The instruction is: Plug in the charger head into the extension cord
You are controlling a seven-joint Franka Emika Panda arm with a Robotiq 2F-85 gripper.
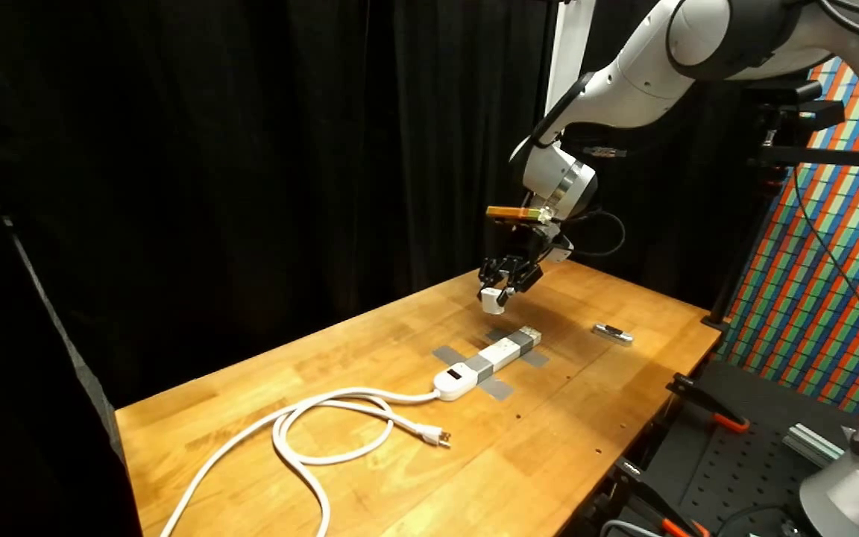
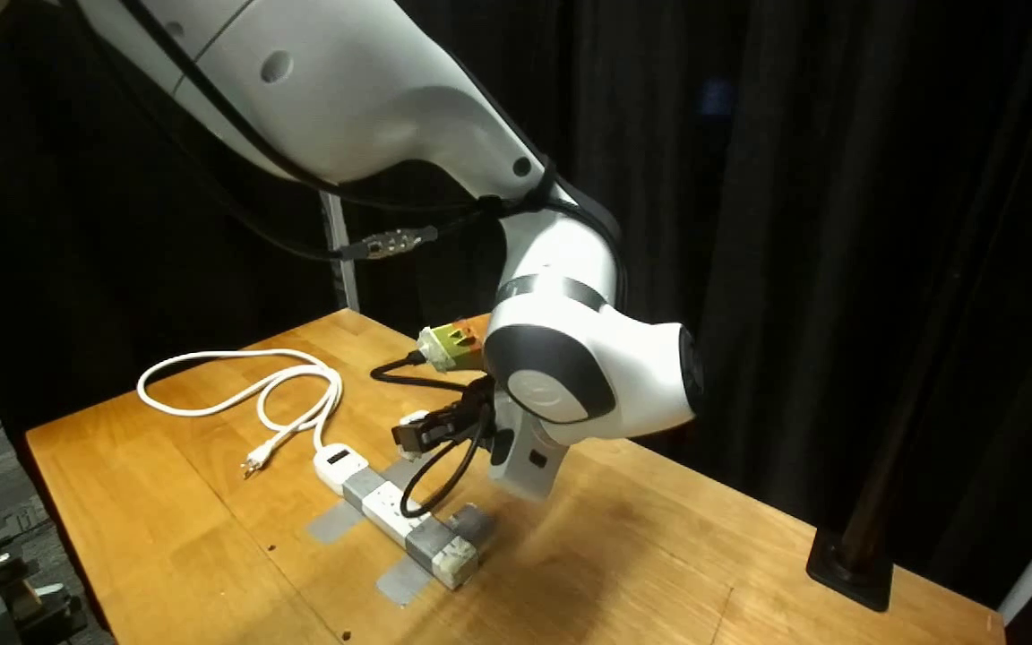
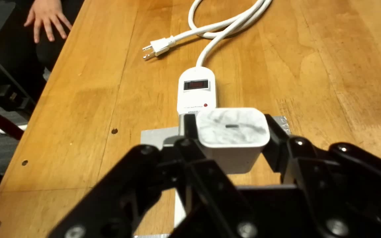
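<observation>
The charger head [image 3: 232,127], a white block with a marbled end face and a small slot, is held between the fingers of my gripper [image 3: 232,140] in the wrist view. In an exterior view the charger head [image 1: 492,301] hangs from the gripper [image 1: 493,294] above the table, apart from the extension cord. The extension cord [image 1: 500,354] is a white socket bar with grey tape across it, lying on the table; it also shows in an exterior view [image 2: 383,503]. In the wrist view its switch end [image 3: 197,91] shows beyond the charger head, and the fingers hide most of its sockets. The charger's prongs are hidden.
The white cable and its plug [image 1: 433,435] lie looped on the wooden table [image 1: 370,358]. Grey tape [image 1: 496,388] holds the bar down. A small dark-and-silver item [image 1: 613,334] lies beside the bar. Clamps [image 1: 705,403] grip the table edge. A person's hand [image 3: 47,19] shows beyond the edge.
</observation>
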